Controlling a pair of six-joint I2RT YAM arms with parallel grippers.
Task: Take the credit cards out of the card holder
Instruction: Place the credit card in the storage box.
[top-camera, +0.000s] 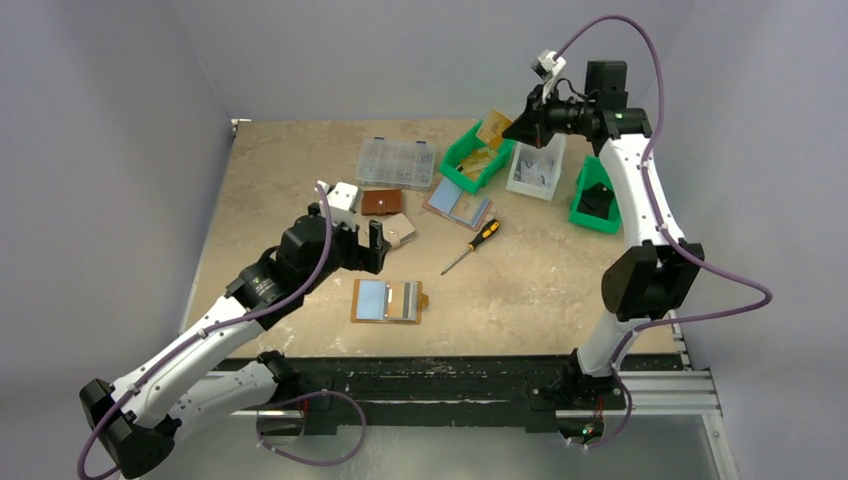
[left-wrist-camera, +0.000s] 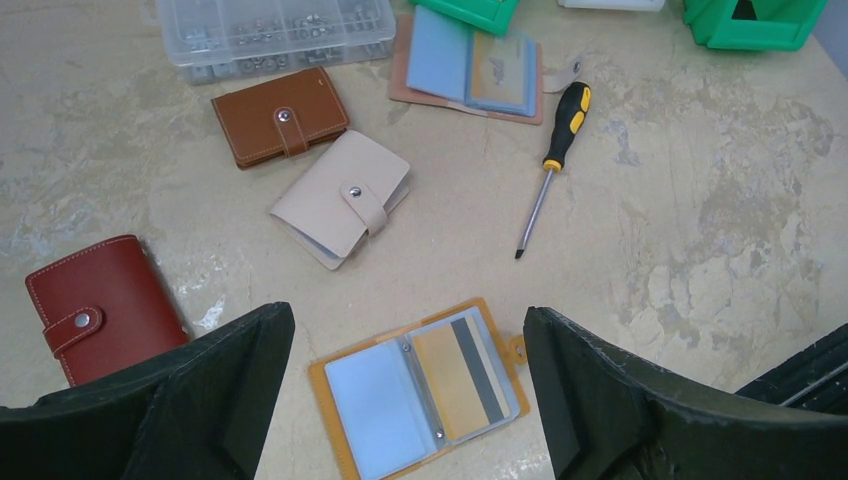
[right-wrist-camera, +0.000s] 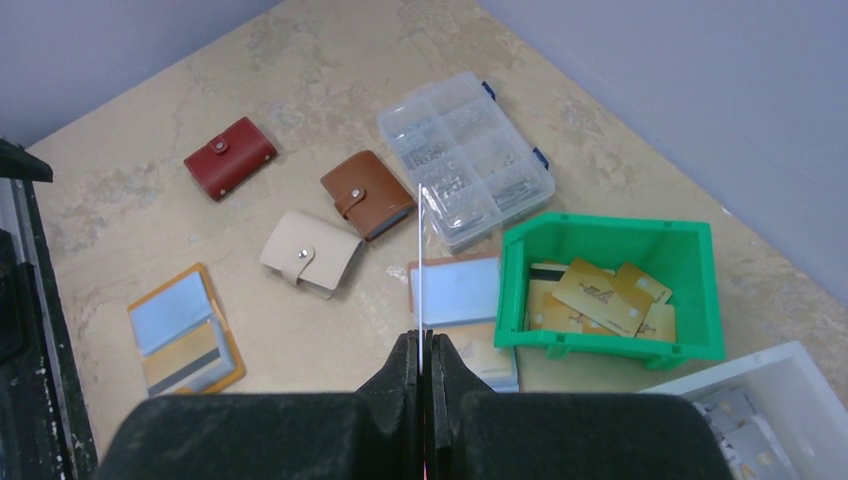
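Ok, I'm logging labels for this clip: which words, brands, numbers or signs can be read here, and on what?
No text is readable in any view.
gold cards in the green bin: small dark mark, too blurred to read.
held card in the right hand: faint marks, too small to read.
striped card in the card holder: no text seen.

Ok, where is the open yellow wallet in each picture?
Top view: the yellow wallet lies open just below the middle, near the table's front edge.
Left wrist view: bottom middle.
Right wrist view: lower left.
Shared landmark: the clear box of small parts, top left in the left wrist view and upper middle in the right wrist view.
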